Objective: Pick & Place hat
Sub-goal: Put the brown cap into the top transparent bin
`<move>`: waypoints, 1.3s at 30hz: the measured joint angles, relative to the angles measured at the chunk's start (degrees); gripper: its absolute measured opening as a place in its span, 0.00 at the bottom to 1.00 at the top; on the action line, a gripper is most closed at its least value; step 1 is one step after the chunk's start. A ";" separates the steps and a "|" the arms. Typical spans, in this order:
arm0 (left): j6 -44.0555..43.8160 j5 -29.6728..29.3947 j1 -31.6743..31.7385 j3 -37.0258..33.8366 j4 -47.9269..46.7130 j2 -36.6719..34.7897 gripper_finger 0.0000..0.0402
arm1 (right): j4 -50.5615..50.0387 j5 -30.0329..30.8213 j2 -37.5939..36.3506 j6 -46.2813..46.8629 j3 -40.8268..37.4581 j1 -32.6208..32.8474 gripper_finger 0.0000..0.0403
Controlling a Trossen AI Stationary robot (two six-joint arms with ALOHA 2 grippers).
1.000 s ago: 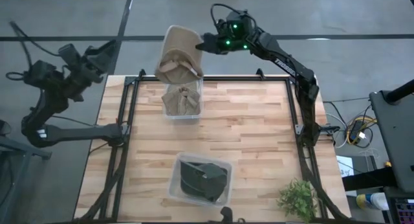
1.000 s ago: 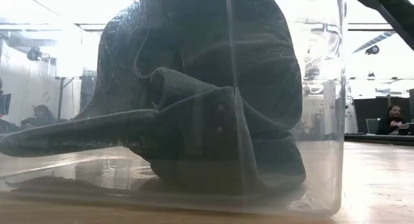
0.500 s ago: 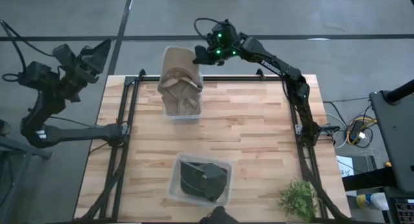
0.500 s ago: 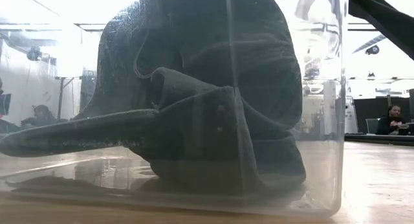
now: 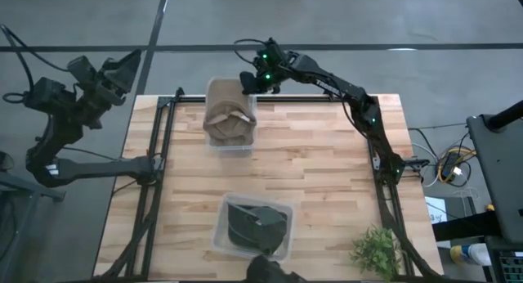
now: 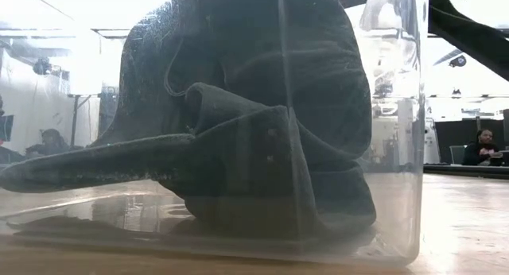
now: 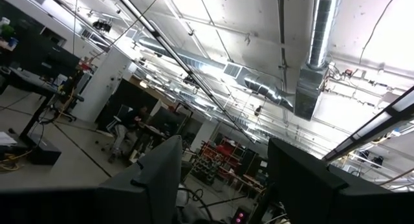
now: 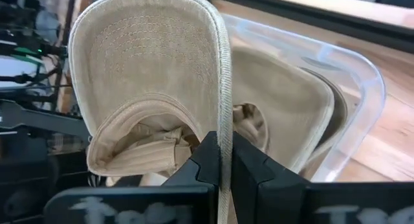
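Note:
A tan hat (image 5: pixel 227 111) hangs over the clear bin (image 5: pixel 231 148) at the table's far side, left of middle. My right gripper (image 5: pixel 248 83) is shut on it at the bin's far right corner. In the right wrist view the hat (image 8: pixel 149 68) shows its brim's underside, and another tan hat (image 8: pixel 284 114) lies inside the bin (image 8: pixel 362 88). My left gripper (image 5: pixel 127 62) waits open beyond the table's far left corner, pointing upward at the ceiling (image 7: pixel 223 179). My right gripper pinches the edge of the tan hat's brim (image 8: pixel 224 130) between its two fingers. The fingers come from the far right, slanting down. The hat hangs beside and below them over the bin; whether it rests on the hat inside, I cannot tell.
A second clear bin (image 5: pixel 282 209) with a dark hat (image 5: pixel 255 226) stands near the table's near edge; it fills the low view (image 6: pixel 238 132). A small green plant (image 5: pixel 377 250) sits at the near right corner. Dark frame rails (image 5: pixel 159 152) run along the table's sides.
My right gripper has come down and toward the near edge, tipping downward, still shut on the tan hat. The hat has sunk from above the table's far edge to over the far bin.

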 joint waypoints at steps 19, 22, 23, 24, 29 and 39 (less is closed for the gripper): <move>0.04 -0.31 0.02 -0.02 0.13 -0.04 0.55 | -2.67 0.29 6.72 -0.28 -0.20 1.00 0.03; 0.04 -0.31 0.01 -0.02 0.13 -0.04 0.55 | -3.81 0.46 7.33 -0.46 -0.20 1.08 0.03; 0.04 -0.30 0.00 -0.02 0.12 -0.04 0.55 | -4.02 0.44 7.60 -0.59 -0.20 1.11 0.03; 0.04 -0.31 0.01 -0.02 0.12 -0.04 0.55 | -4.17 0.45 7.73 -0.74 -0.20 1.11 0.03; 0.04 -0.35 0.00 -0.02 0.10 -0.04 0.55 | -4.33 1.31 7.85 -0.83 -0.63 1.11 0.03; 0.04 -0.44 0.02 -0.02 0.10 -0.04 0.55 | -7.43 4.58 7.70 -2.50 -2.19 1.24 0.03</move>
